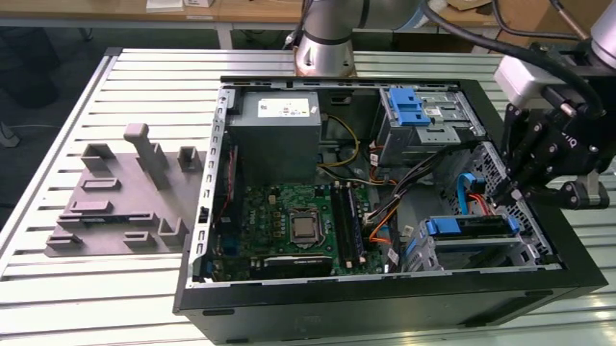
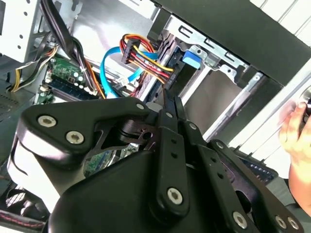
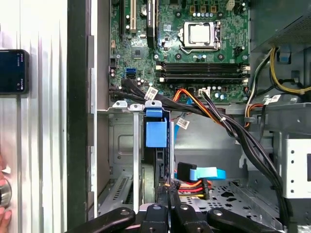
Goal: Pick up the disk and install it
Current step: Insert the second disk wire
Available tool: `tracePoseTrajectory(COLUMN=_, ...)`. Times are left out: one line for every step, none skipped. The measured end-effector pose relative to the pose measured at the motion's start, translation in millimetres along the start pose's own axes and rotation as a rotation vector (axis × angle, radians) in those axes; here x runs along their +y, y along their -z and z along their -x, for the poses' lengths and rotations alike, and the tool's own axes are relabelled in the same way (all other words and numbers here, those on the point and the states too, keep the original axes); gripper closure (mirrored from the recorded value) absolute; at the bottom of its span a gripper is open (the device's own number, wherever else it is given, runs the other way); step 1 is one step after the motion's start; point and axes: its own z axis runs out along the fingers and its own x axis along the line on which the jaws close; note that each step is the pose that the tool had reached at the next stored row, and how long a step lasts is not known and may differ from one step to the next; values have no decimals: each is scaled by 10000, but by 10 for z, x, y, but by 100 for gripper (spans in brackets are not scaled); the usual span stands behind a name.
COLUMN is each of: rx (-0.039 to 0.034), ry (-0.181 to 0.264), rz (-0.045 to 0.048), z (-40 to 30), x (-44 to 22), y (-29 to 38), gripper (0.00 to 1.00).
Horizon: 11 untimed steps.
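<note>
Disk seated in its bay; installation looked nearly complete.
The gripper (image 1: 507,193), fingers pressed together and holding nothing, hovered at the right of the exterior view, just above the blue-bracketed disk (image 1: 472,226) in the computer case (image 1: 385,303).

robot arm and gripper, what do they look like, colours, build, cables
The arm is a silver-grey tube with a darker grey joint band. Black cables run along it to a pale grey wrist block. The gripper is matte black, built from flat linkage bars pinned with round silver screws and ending in slim black fingers. Faint pale lettering marks its body; I won't read it.
</note>
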Motion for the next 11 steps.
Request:
tracePoseTrajectory(rx=0, ry=0, rz=0, z=0, x=1, y=20, gripper=85)
tracePoseTrajectory(rx=1, ry=0, rz=0, z=0, x=6, y=33, gripper=85)
tracePoseTrajectory(rx=-4, ry=1, rz=0, z=0, x=20, y=37, gripper=85)
tracePoseTrajectory(rx=-6, ry=0, rz=1, z=0, x=37, y=38, gripper=85)
tracePoseTrajectory(rx=-6, ry=0, rz=0, z=-1, x=57, y=40, gripper=85)
tracePoseTrajectory(rx=-7, ry=1, rz=0, z=-2, x=78, y=40, gripper=85)
tracePoseTrajectory(rx=-8, ry=0, rz=0, z=-2, x=98, y=41, gripper=85)
tracePoseTrajectory(rx=-9, ry=0, rz=0, z=-2, x=114, y=43, gripper=85)
tracePoseTrajectory(rx=-8, ry=1, rz=0, z=0, x=129, y=47, gripper=85)
tracePoseTrajectory(rx=-8, ry=1, rz=0, z=3, x=143, y=54, gripper=85)
tracePoseTrajectory(rx=-7, ry=0, rz=1, z=7, x=154, y=63, gripper=85)
